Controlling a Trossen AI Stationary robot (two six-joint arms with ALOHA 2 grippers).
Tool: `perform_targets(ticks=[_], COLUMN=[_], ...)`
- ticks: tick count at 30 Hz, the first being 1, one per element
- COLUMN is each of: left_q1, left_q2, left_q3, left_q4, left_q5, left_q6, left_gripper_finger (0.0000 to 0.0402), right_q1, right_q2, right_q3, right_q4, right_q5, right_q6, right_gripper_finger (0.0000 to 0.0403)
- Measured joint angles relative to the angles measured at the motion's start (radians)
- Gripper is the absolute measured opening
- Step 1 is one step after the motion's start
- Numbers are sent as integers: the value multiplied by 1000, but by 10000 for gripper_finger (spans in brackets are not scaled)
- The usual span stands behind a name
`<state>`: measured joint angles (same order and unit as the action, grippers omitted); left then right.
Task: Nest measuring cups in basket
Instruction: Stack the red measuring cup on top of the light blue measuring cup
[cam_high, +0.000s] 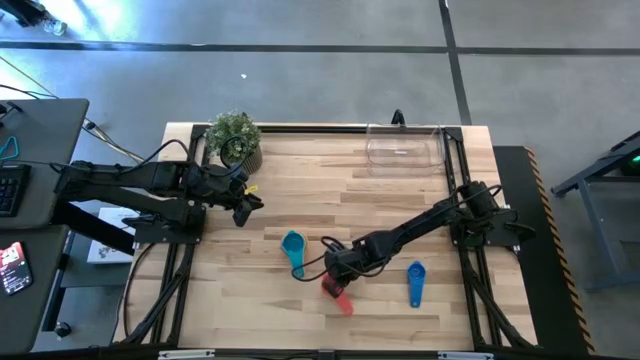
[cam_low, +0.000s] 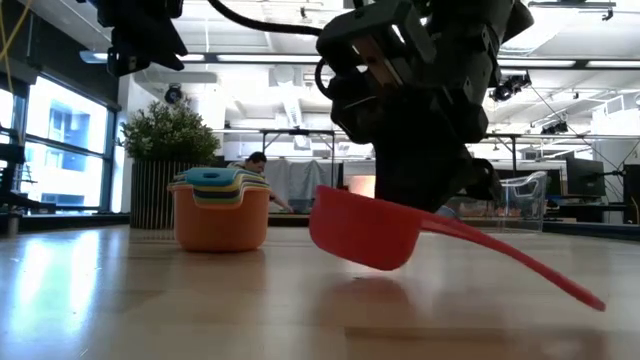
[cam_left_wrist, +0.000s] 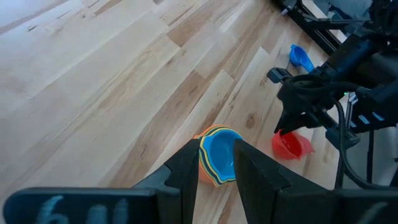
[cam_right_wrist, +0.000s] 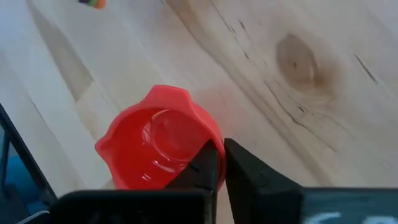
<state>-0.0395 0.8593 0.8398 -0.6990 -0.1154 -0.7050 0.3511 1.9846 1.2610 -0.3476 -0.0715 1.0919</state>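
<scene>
Right jaws (cam_right_wrist: 221, 163) clamp the red cup (cam_right_wrist: 158, 146); left jaws (cam_left_wrist: 214, 168) apart; no writing legible.

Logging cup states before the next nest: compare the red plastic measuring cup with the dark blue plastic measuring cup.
The red plastic measuring cup is held by the right gripper, bowl tipped off the wooden table; the dark blue plastic measuring cup lies untouched on it. Red sits near the nested stack of cups; dark blue lies apart, on the right gripper's other side. Both are flat-handled scoops outside the clear plastic basket.
</scene>
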Motion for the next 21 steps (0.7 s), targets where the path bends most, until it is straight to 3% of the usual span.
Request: perform_targets(ticks=[12, 21], left_q1=[0, 0], left_q2=[0, 0], left_q3=[0, 0], left_q4=[-2, -13], left_q5=[-1, 6], left_q6=[23, 93], left_gripper_finger=[90, 90], right_q1=[-16, -87], right_q2=[-49, -62], right_q3=[12, 241], right_q4=[-12, -173], right_q5=[-2, 126], right_q6=[223, 253], right_gripper_finger=[4, 2])
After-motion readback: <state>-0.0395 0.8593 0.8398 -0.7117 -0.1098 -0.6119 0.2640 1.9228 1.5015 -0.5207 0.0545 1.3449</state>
